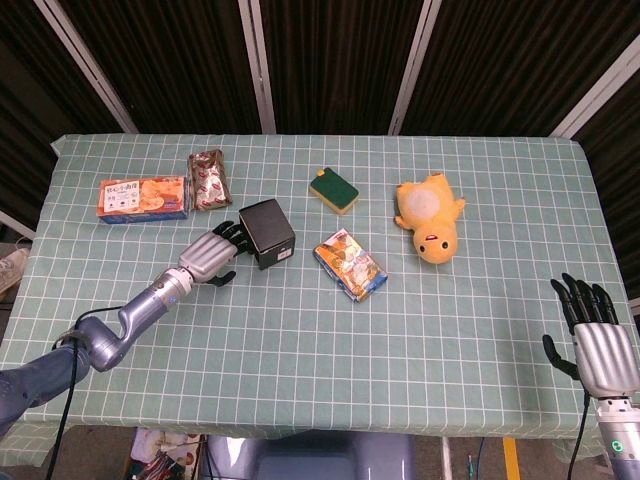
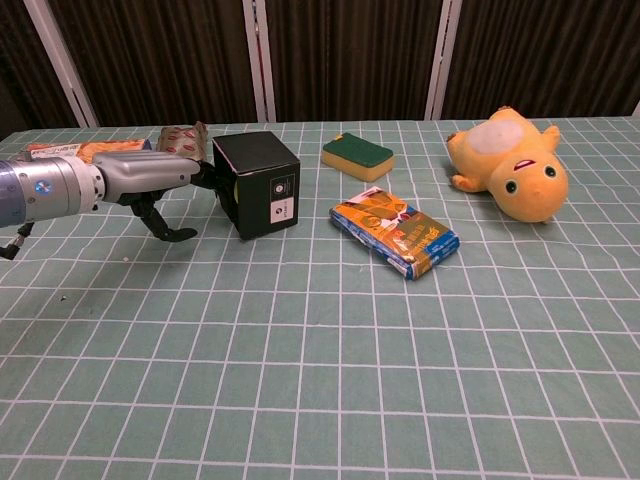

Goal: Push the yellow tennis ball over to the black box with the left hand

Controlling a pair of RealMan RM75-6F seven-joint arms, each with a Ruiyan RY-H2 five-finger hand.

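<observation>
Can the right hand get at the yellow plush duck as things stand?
Probably yes. The right hand sits open at the table's near right edge, and only bare tablecloth lies between it and the yellow plush duck.
</observation>
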